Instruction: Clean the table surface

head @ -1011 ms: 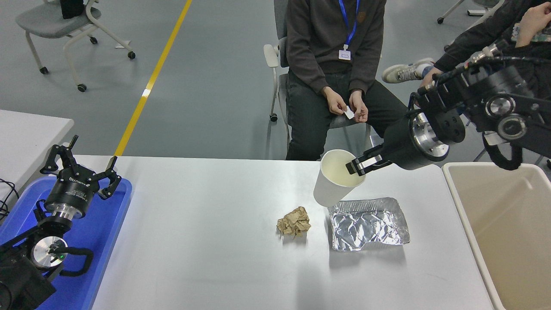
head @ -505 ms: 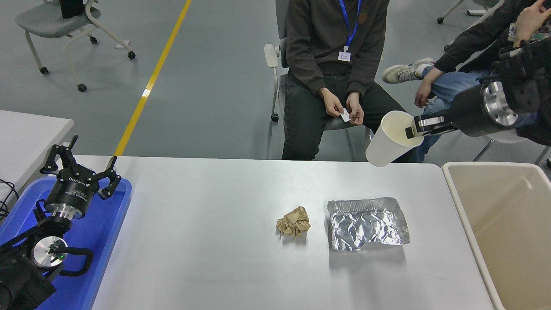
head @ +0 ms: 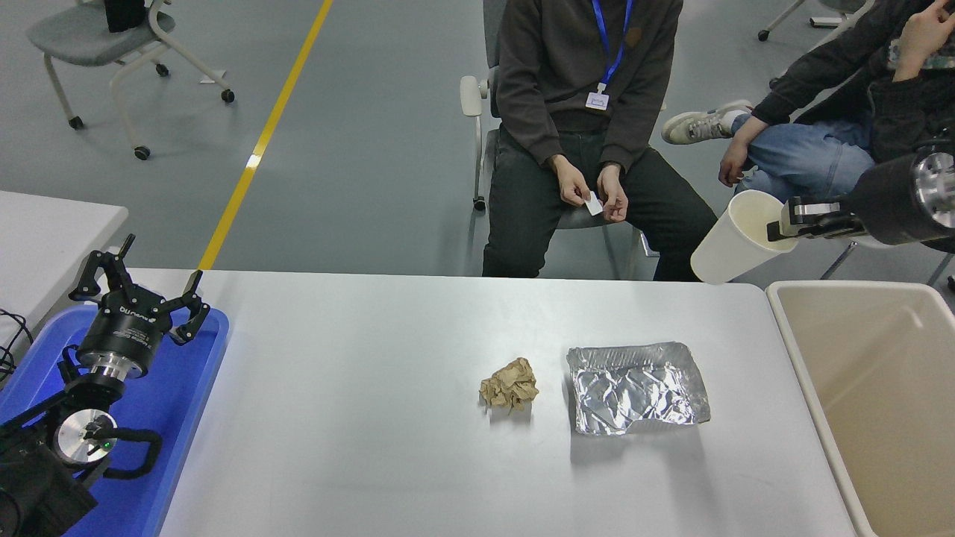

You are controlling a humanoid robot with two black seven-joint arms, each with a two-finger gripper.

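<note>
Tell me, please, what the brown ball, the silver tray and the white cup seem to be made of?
The crumpled brown ball looks like matte kraft paper, going by its dull, creased folds. The shallow silver tray seems to be thin aluminium foil: shiny, wrinkled, dented. The tall white cup, held by the right hand, is probably paper with a matte surface, though plastic cannot be excluded.

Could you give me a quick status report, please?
Right gripper shut on paper cup, near bin. Left gripper open, parked. Paper wad, foil tray on table.
</note>
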